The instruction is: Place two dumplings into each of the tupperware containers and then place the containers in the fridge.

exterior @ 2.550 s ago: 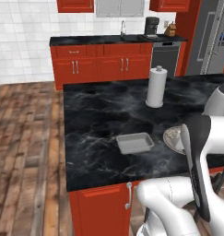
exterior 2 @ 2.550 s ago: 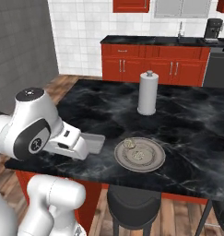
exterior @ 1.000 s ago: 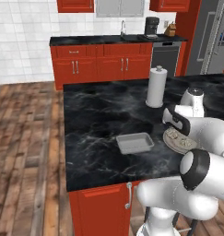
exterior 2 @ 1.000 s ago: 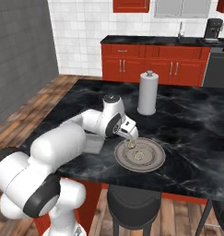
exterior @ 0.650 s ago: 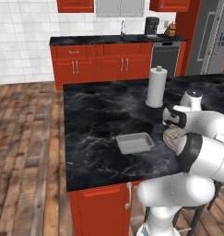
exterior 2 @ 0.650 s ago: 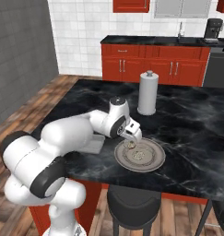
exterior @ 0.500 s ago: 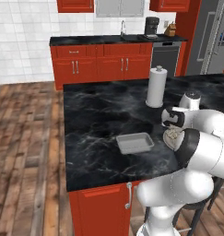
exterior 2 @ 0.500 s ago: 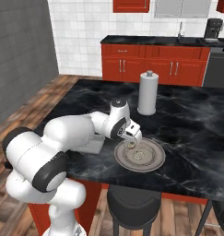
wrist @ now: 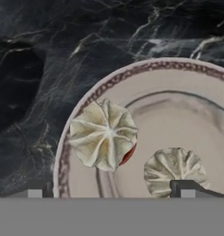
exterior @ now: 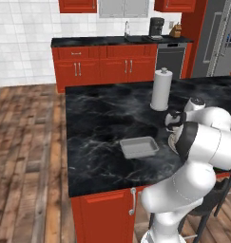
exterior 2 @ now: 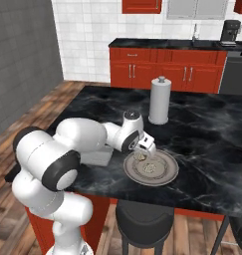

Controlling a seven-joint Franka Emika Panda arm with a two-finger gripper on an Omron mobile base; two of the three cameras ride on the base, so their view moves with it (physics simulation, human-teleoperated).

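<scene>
I am looking across a black marble island (exterior: 107, 118) in a kitchen with red cabinets (exterior: 102, 71); the grey fridge (exterior: 216, 40) stands at the far right of the left base view, well apart from the island. My white arm (exterior 2: 77, 142) bends low over the counter. Near the island's front edge lies one grey container (exterior: 139, 147), a shallow tray seen in the left base view; in the right base view the arm covers most of it. Behind the work area a paper towel roll (exterior 2: 160, 101) stands upright. Just to the right of the container sits a round plate (exterior 2: 165, 174) with a brown patterned rim. My gripper (exterior 2: 145, 148) hangs directly over the plate's far-left part, jaws spread wide and grasping nothing. In the hand view two dumplings rest on the plate: the left dumpling (wrist: 103, 134), pale and pleated like a star, lies between the two finger tips and a little ahead of them, close to the plate's rim, with a small red patch at its lower right edge; the right dumpling (wrist: 174, 171) lies just beside it, partly hidden behind the right fingertip (wrist: 187, 189). I can read no writing, brand or label on anything.
</scene>
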